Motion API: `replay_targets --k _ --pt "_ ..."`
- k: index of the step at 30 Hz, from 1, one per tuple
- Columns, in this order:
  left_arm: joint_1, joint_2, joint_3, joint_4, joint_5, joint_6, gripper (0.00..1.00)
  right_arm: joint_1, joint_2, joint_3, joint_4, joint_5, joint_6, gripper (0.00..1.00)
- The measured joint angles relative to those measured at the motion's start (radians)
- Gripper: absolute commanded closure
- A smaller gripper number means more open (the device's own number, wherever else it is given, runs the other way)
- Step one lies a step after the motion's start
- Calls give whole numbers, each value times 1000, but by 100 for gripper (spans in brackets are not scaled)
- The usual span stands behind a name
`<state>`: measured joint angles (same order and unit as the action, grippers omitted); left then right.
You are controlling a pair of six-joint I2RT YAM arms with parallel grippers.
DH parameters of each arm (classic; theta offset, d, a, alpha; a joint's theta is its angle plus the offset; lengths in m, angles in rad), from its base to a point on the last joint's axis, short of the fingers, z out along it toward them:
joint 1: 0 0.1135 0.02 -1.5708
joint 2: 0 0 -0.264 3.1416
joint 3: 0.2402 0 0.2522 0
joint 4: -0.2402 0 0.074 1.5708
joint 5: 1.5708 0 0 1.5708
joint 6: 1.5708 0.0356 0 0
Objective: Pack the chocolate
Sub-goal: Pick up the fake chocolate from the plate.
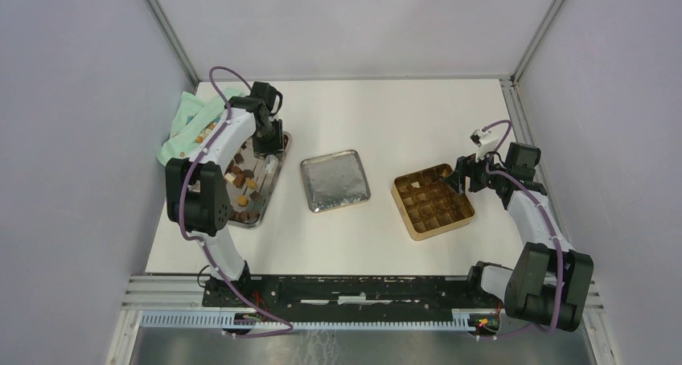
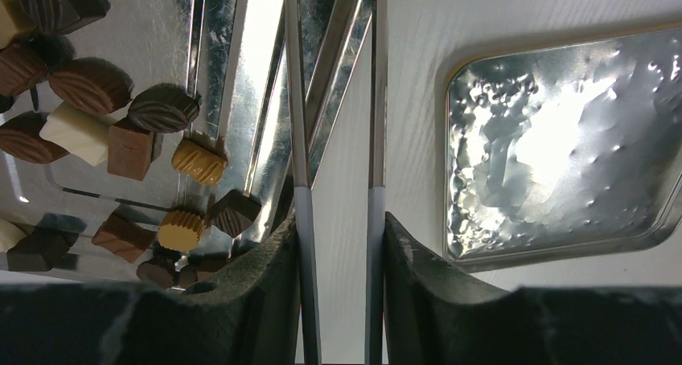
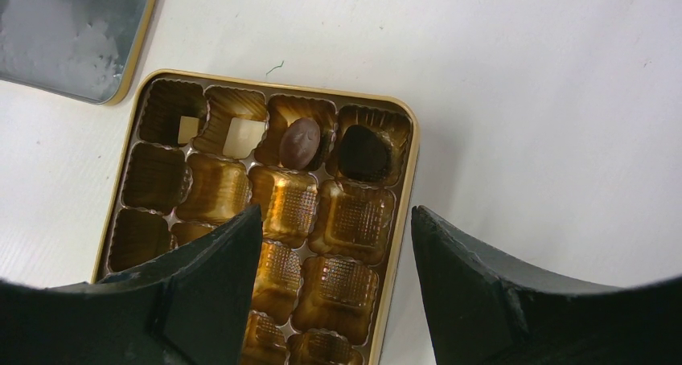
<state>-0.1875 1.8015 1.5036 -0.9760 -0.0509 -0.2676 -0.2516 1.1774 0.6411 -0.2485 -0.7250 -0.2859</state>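
Observation:
Several chocolate pieces (image 1: 241,190), dark, mid-brown and cream, lie on a shiny metal tray (image 1: 272,172) at the left. In the left wrist view the chocolates (image 2: 88,84) sit to the left of the long metal tweezers (image 2: 294,100). My left gripper (image 2: 339,220) is closing on the tweezers, whose two arms stand slightly apart over the tray's edge. It shows in the top view (image 1: 267,142) above the tray. The gold tin (image 1: 432,200) holds one brown chocolate (image 3: 300,142) in its far row. My right gripper (image 3: 336,212) is open and empty above the tin's (image 3: 281,84) right side.
A silver lid (image 1: 334,180) lies between the tray and the tin; it also shows in the left wrist view (image 2: 555,140). A green cloth (image 1: 189,128) lies at the far left against the wall. One tin compartment (image 3: 363,152) looks dark; I cannot tell what it holds.

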Motion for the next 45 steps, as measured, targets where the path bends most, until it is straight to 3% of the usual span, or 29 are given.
replay_targets --k 3,11,19,32,45 --pt "0 0 0 -2 0 0 65 0 0 0 0 0 0 26" --pt "0 1 0 -3 0 0 98 0 0 0 0 -1 0 26" --pt "0 -18 -3 -1 0 0 98 0 0 0 0 -1 0 26" --pt "0 -210 -108 -2 10 0 98 -2 -17 -7 1 -27 0 25" --pt "-65 -483 -180 43 323 -31 98 -31 -34 -7 -1 -15 -15 25"
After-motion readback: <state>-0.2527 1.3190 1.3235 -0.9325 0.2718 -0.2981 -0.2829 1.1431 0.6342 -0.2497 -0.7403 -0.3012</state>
